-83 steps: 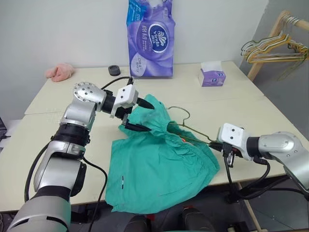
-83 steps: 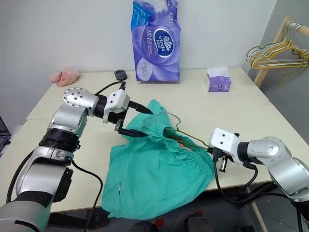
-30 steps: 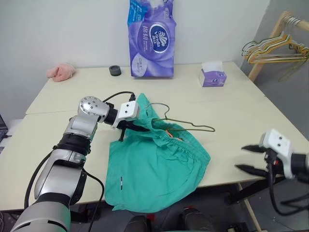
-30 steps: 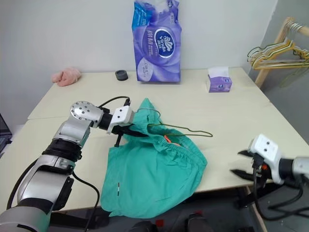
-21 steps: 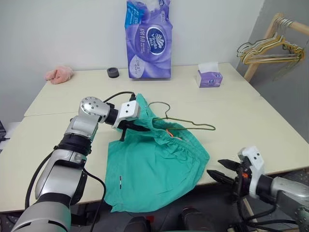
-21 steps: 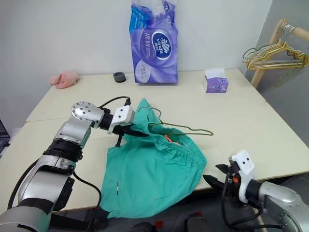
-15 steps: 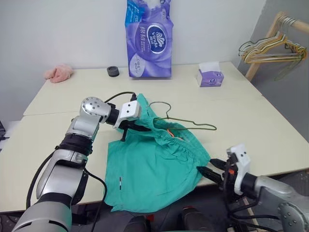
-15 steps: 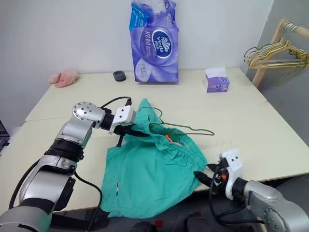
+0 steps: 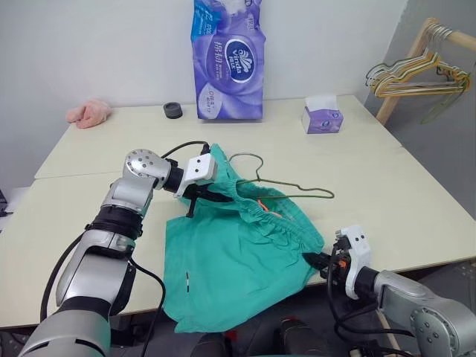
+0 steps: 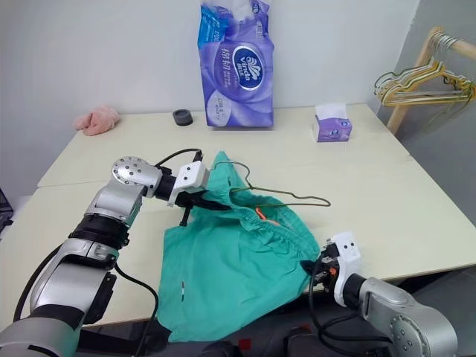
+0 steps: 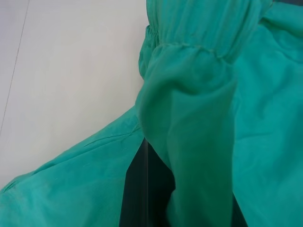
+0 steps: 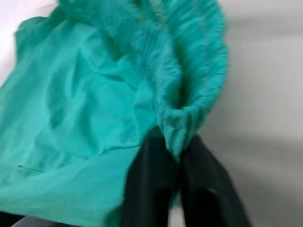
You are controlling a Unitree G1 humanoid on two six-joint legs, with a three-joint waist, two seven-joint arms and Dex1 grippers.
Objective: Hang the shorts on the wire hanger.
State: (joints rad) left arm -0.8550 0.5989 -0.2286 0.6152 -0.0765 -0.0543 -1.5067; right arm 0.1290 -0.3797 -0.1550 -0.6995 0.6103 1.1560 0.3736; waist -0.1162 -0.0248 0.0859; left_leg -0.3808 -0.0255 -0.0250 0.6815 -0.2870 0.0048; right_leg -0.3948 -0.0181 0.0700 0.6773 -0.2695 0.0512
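Observation:
The teal shorts (image 9: 230, 260) lie on the table (image 9: 387, 193), with their lower part draped over its front edge. The wire hanger (image 9: 297, 192) rests across the gathered waistband; its hook (image 9: 249, 160) lies by the upper corner, and part of its body sits under the fabric. My left gripper (image 9: 212, 195) is shut on the waistband's far left corner, which fills the left wrist view as bunched cloth (image 11: 199, 94). My right gripper (image 9: 314, 259) is at the waistband's near right corner. There its black fingers (image 12: 151, 184) pinch a fold of the shorts (image 12: 180, 123).
A tall purple tissue pack (image 9: 229, 63), a small tissue box (image 9: 322, 115), a black roll (image 9: 173, 110) and a pink cloth lump (image 9: 89, 113) stand along the back of the table. A wooden rack with several hangers (image 9: 416, 71) is at the far right.
My right gripper has swung in from beyond the table's right front edge to the shorts' right corner and shut on the fabric. The left gripper has kept its hold.

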